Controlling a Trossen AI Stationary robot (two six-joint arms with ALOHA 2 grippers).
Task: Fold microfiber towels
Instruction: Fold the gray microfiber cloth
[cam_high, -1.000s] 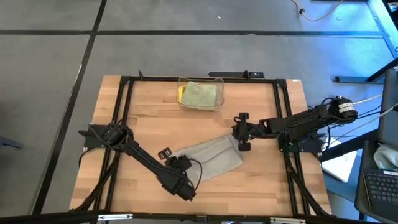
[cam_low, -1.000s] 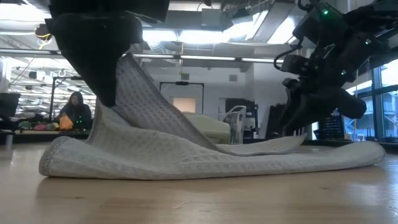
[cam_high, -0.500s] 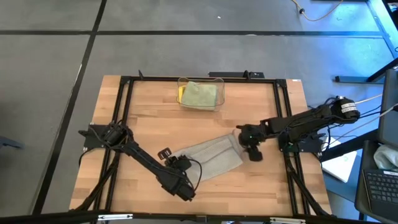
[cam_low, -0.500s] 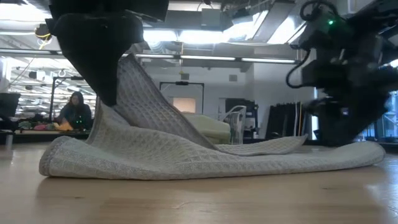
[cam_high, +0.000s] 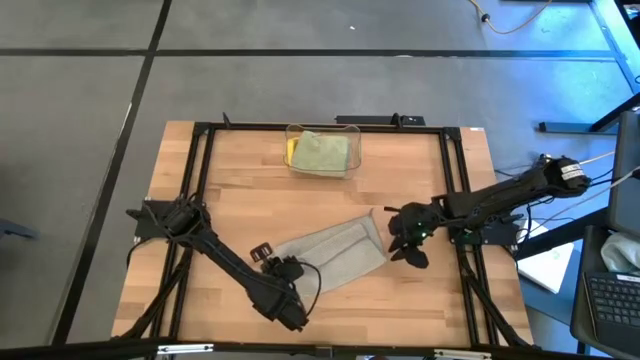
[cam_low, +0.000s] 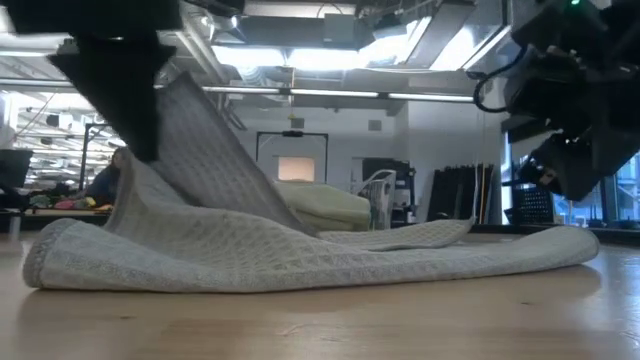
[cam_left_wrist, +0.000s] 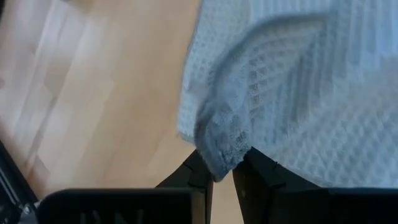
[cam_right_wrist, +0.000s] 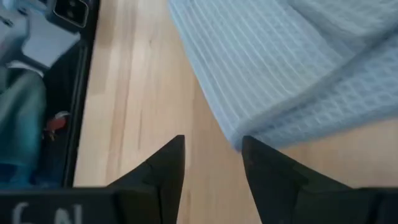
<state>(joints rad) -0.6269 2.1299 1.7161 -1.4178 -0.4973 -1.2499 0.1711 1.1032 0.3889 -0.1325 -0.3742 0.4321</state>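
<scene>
a light wooden table (cam_high: 250, 205) with a black metal frame around its edges carries everything. a grey waffle-weave towel (cam_high: 335, 255) lies on the boards, mostly flat and partly doubled over, between the two grippers: its near-left corner is raised off the wood at the left gripper (cam_high: 268, 262), and its right edge ends just short of the right gripper (cam_high: 400, 238), which hangs over bare wood beside it. well away from both grippers, at the far edge of the table, a clear plastic bin (cam_high: 321, 150) stands on the boards with a sage green towel (cam_high: 321, 153) on top and a yellow one (cam_high: 291, 149) showing under it.
</scene>
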